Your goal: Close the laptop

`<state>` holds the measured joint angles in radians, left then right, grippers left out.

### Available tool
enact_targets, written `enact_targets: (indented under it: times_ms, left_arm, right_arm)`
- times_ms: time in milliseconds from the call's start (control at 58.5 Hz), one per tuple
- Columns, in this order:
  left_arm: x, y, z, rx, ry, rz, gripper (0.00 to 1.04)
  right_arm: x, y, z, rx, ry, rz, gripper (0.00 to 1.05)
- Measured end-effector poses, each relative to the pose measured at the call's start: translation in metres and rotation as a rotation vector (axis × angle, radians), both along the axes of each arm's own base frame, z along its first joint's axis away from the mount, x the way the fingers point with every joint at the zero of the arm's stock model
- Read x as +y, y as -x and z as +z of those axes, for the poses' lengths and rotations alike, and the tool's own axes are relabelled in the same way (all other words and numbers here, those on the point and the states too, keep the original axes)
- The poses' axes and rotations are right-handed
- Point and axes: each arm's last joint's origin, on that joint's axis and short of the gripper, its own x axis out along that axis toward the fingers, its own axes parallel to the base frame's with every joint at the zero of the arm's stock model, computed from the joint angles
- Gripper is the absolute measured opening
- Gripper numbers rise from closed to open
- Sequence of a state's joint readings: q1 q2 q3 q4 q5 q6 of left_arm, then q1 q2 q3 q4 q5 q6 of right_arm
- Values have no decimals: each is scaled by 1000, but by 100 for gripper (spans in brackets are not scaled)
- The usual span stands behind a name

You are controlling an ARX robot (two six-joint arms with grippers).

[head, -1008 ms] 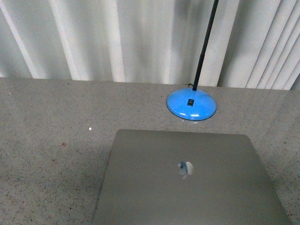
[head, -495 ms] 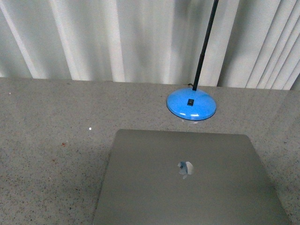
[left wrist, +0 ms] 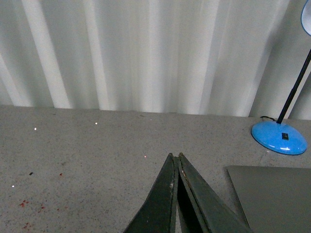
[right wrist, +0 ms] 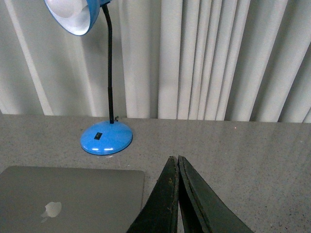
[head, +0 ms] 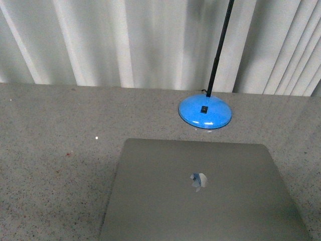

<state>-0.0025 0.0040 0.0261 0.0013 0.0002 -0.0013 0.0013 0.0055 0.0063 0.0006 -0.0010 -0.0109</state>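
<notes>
Front view shows a grey speckled worktop [head: 55, 165] running back to pale pleated curtains [head: 100, 45]; neither arm appears in it; toward the near right lies the laptop [head: 200, 201], its grey lid down flat with the shiny logo [head: 198, 181] facing up, its near edge cut off by the frame; just behind it, apart from the lid, stands a blue lamp [head: 205, 111] on a round base with a black neck rising out of frame. Left wrist view shows the left end effector [left wrist: 175, 162] with its two dark fingers pressed together at the tips, nothing between them, raised over bare worktop; the laptop's corner lies off to its side, well apart. Right wrist view shows the right end effector [right wrist: 174, 164] likewise closed tip to tip and empty, hanging beside the laptop's lid edge without touching it; the lamp's white-lined shade [right wrist: 73, 14] hangs above its base.
</notes>
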Motion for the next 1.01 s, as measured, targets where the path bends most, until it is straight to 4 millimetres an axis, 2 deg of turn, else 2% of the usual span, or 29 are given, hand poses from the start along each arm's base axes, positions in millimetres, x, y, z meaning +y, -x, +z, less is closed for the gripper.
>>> enact_targets:
  times_ms: [154,205,478,530,632,683,1008]
  left_arm:
    - [0,0,0,0,0,0,4]
    - [0,0,0,0,1,0,5]
    - [0,0,0,0,1,0,53]
    - [0,0,0,0,1,0,64]
    - [0,0,0,0,1,0,90]
    - [0,0,0,0,0,0,99]
    - [0,0,0,0,1,0,98]
  right_arm:
    - [0,0,0,-1,1,1,3]
    - [0,0,0,-1,0,0,11]
    - [0,0,0,-1,0,0,58]
    - [0,0,0,-1,0,0,69]
    - [0,0,0,-1,0,0,97]
    - [0,0,0,-1,0,1,99]
    - [0,0,0,-1,0,0,97]
